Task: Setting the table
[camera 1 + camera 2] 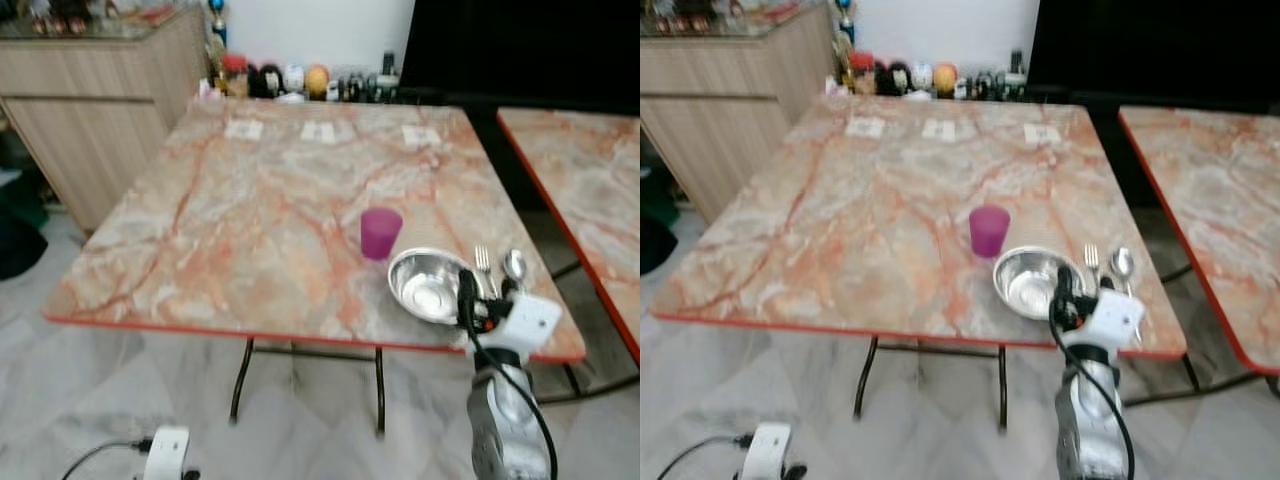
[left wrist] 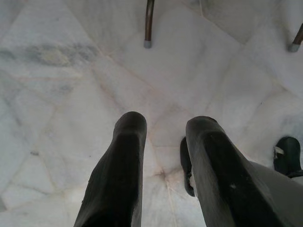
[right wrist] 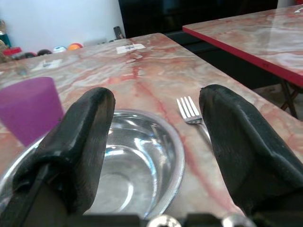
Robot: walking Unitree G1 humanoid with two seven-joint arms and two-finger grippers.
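My right gripper — fingers spread, empty — partly hides the shiny steel bowl; the silver fork is half-covered.

Glossy marble-patterned bench; polished metal bowl, fork and spoon; matt purple plastic cup; wood-grain cabinet.
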